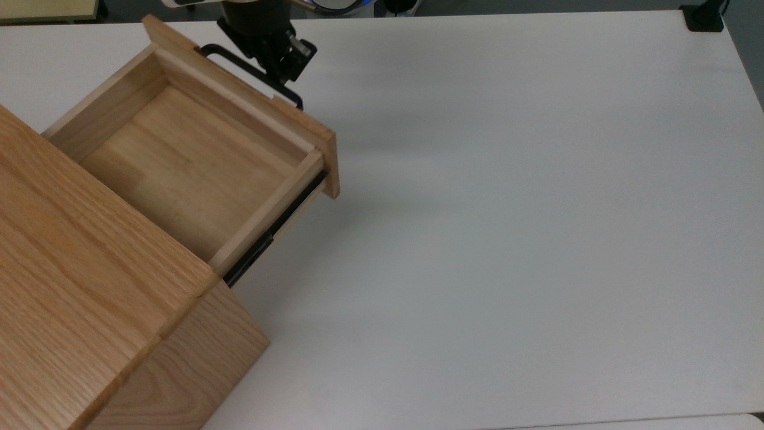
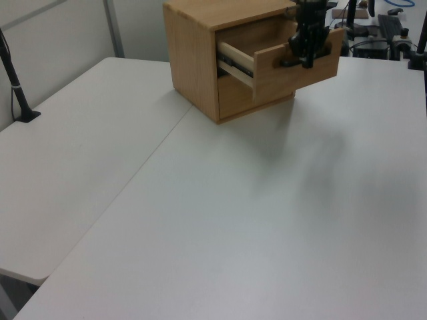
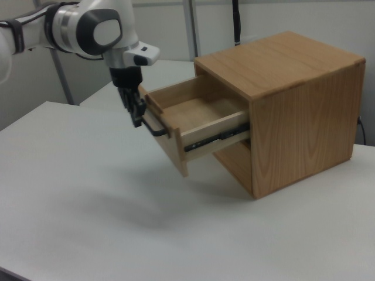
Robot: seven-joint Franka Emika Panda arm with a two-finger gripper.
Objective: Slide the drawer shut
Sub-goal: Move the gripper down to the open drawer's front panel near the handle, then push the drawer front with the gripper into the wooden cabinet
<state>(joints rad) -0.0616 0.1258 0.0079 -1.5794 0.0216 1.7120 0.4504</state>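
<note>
A robot gripper [image 3: 137, 117] presses against the black handle [image 1: 253, 70] of a wooden drawer [image 1: 179, 161] standing partly out of its cabinet [image 3: 299, 111], placed to push it inward; its fingers are pressed together.

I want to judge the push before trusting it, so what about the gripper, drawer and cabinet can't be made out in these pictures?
- Gripper fingers: dark against the black handle in the top view, so exact contact is unclear.
- Drawer front face: turned away in the right view.
- Cabinet: cut off by the top view's left and bottom edges.
- Lower compartment: shadowed in the left view under the drawer.
</note>
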